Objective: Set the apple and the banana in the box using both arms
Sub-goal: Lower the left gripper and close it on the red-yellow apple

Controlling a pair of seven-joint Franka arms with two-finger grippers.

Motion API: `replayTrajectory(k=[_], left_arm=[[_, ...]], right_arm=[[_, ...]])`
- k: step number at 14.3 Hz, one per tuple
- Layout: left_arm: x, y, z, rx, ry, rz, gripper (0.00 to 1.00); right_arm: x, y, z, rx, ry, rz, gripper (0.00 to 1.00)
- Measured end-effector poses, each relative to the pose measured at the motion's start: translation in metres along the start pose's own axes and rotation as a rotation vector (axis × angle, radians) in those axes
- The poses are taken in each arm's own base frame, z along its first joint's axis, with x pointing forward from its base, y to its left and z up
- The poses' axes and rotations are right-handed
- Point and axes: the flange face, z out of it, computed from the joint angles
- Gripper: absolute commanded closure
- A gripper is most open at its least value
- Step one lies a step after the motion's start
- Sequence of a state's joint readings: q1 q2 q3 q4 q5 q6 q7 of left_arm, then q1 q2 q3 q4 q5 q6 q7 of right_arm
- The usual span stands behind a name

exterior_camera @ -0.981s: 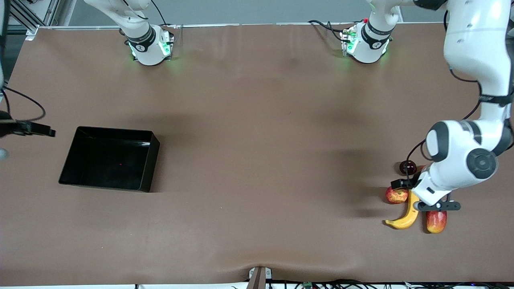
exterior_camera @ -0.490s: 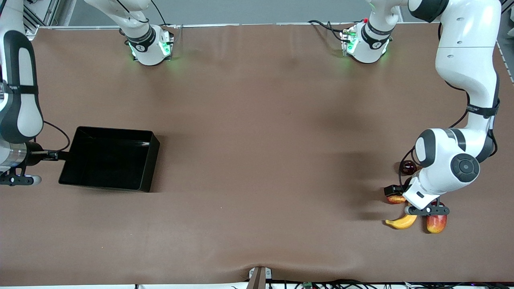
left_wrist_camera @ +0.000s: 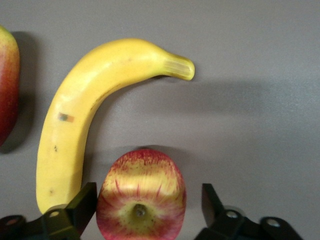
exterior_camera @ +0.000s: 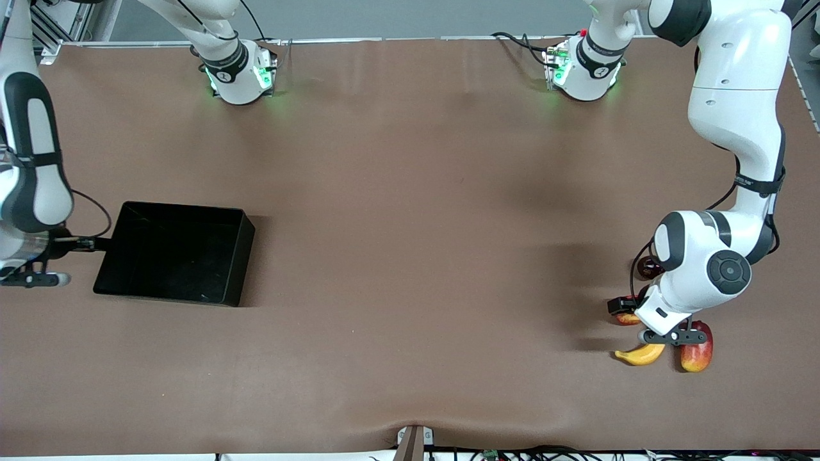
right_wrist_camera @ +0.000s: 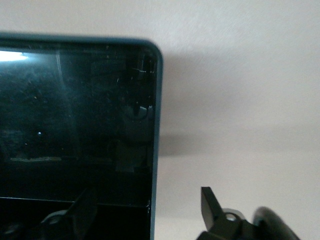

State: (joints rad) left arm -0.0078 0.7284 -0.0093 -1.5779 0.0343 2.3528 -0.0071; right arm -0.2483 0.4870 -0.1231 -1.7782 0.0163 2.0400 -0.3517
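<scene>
Pincer first: my left pincer (left_wrist_camera: pixel 145 212) sits low around the apple (left_wrist_camera: pixel 141 197), one finger on each side, still apart from it. My right pincer (right_wrist_camera: pixel 145 210) stands wide over the rim of the box (exterior_camera: pixel 173 253), at the other end of the bench (exterior_camera: pixel 410 192). Beside the apple lies the banana (left_wrist_camera: pixel 87 117), its length running away from my fingers.

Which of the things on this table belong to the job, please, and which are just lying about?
Job:
- small round red-and-yellow streaked apple
- curved yellow banana
- shallow black plastic box

Lying about:
- oval red-yellow mango
- small dark red round fruit
</scene>
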Motion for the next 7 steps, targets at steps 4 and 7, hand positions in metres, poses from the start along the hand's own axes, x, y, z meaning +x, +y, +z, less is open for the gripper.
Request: replayTrajectory(k=[4,7], left_arm=[[0.002,0.001,-0.002,0.0,0.005,0.016,1.0],[0.004,0.01,-0.01,-0.005,0.005,0.028,1.0]], right_arm=[[-0.002,-0.004,0.01,0.002,-0.002,-0.006,1.0],[-0.002,-0.003,0.012,-0.004,0.014,-0.021,1.0]])
